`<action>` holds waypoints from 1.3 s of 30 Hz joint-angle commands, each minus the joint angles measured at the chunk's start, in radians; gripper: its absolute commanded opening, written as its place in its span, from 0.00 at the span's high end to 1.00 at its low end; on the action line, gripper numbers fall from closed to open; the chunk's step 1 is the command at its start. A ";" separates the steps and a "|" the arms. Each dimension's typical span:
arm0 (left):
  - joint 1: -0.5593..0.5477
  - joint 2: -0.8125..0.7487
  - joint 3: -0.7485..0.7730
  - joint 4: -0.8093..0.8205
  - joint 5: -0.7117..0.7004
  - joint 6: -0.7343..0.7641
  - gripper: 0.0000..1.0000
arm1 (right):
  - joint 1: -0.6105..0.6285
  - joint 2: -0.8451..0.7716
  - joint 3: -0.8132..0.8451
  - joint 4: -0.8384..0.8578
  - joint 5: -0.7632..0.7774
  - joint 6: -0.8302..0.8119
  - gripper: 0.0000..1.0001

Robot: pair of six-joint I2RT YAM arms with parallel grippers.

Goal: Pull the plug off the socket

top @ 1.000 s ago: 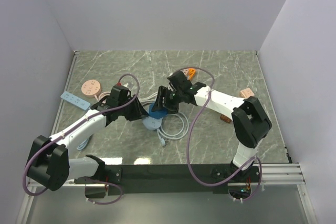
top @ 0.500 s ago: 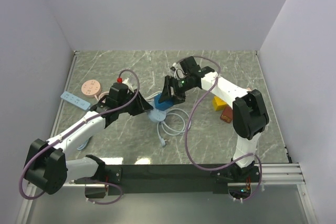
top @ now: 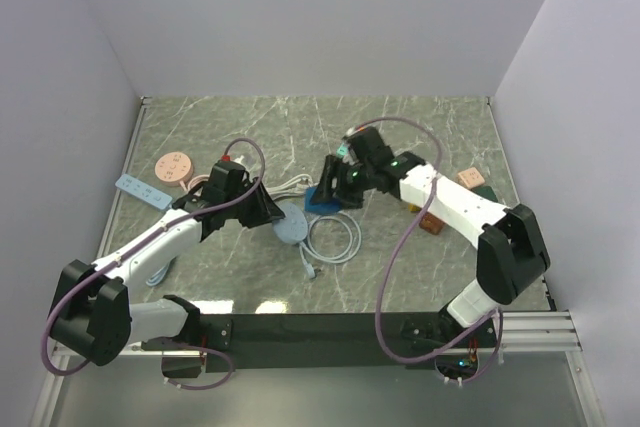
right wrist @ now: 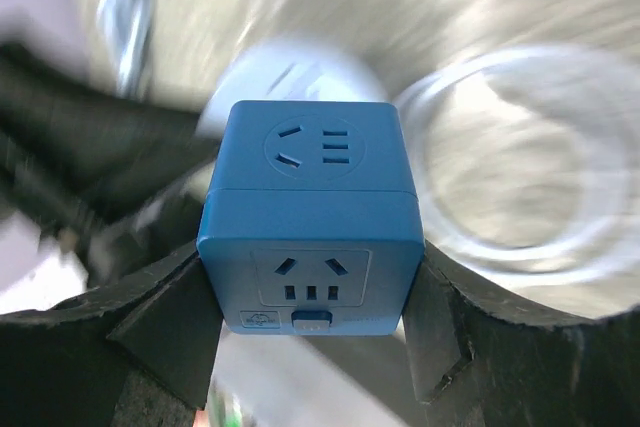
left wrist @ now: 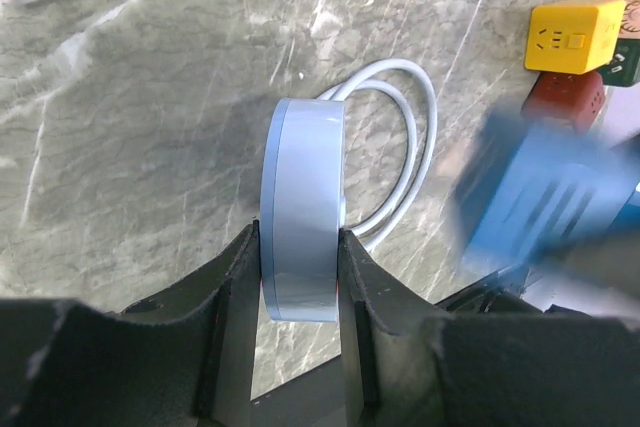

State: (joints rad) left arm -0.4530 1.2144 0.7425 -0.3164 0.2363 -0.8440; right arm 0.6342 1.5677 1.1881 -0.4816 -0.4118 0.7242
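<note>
Top view: left jaws (top: 275, 215) are clamped on the round socket (top: 292, 221), pale grey-blue disc, low over the table (top: 420, 127) near the middle. Right jaws (top: 335, 192) are clamped on the blue plug cube (top: 322, 197), just beside the socket on its far-right side. I read a small gap between them, so I judge the plug is already off. The white cable (top: 335, 242) lies coiled on the table right of the socket.

Left wrist: left jaws (left wrist: 298, 247) pinch the socket (left wrist: 300, 207) across its two flat faces, with the disc edge-on to the camera. The cable (left wrist: 425, 137) loops behind it. The plug cube (left wrist: 545, 197) is motion-blurred on the right and clearly apart from the socket. A yellow cube (left wrist: 572, 39) and a red cube (left wrist: 560, 102) sit beyond, not involved.

Right wrist: right jaws (right wrist: 305, 287) squeeze the plug cube (right wrist: 310, 212) on opposite side faces, outlets facing the camera. Background is smeared, so I can't confirm the socket here.

Handling, my judgement: the socket is light, rigid plastic, and its smooth faces are a bit slippery. Holding it across the flats is the right grip because the rim would roll out. The cable is soft and will drag, so never pull by it. The cube is also light and stiff, and gripping its flat sides keeps it square.
</note>
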 commanded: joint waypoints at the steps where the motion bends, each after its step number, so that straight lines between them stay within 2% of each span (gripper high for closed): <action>1: 0.000 -0.027 0.066 -0.001 -0.017 0.029 0.99 | -0.140 -0.026 0.096 -0.104 0.251 -0.061 1.00; 4: 0.000 -0.061 0.107 -0.036 -0.035 0.028 0.99 | -0.244 0.006 0.140 -0.186 0.400 -0.104 1.00; 8: 0.004 -0.124 0.204 -0.096 -0.101 0.036 0.99 | -0.373 0.049 0.168 -0.247 0.523 -0.103 1.00; 14: 0.078 -0.162 0.438 -0.300 -0.233 0.085 0.99 | -0.534 0.106 0.192 -0.278 0.616 -0.068 1.00; 17: 0.131 -0.165 0.481 -0.386 -0.330 0.112 0.99 | -0.571 0.166 0.237 -0.307 0.653 -0.060 1.00; 20: 0.255 -0.185 0.491 -0.466 -0.403 0.123 0.99 | -0.593 0.207 0.260 -0.310 0.653 -0.049 1.00; 21: 0.340 -0.196 0.489 -0.489 -0.417 0.141 0.99 | -0.603 0.224 0.272 -0.311 0.651 -0.049 1.00; 24: 0.497 -0.199 0.515 -0.549 -0.477 0.176 0.99 | -0.620 0.238 0.286 -0.316 0.643 -0.049 1.00; 28: 0.652 -0.161 0.548 -0.559 -0.486 0.249 0.99 | -0.627 0.253 0.289 -0.310 0.637 -0.049 1.00; 32: 0.781 -0.080 0.512 -0.481 -0.445 0.280 0.99 | -0.630 0.288 0.320 -0.316 0.645 -0.043 1.00; 39: 0.818 0.068 0.390 -0.251 -0.301 0.278 0.99 | -0.630 0.324 0.341 -0.334 0.691 -0.029 0.98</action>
State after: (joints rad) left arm 0.3481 1.2366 1.1679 -0.7147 -0.1436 -0.5957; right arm 0.0124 1.8877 1.4857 -0.8047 0.2253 0.6724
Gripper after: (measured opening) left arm 0.355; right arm 0.687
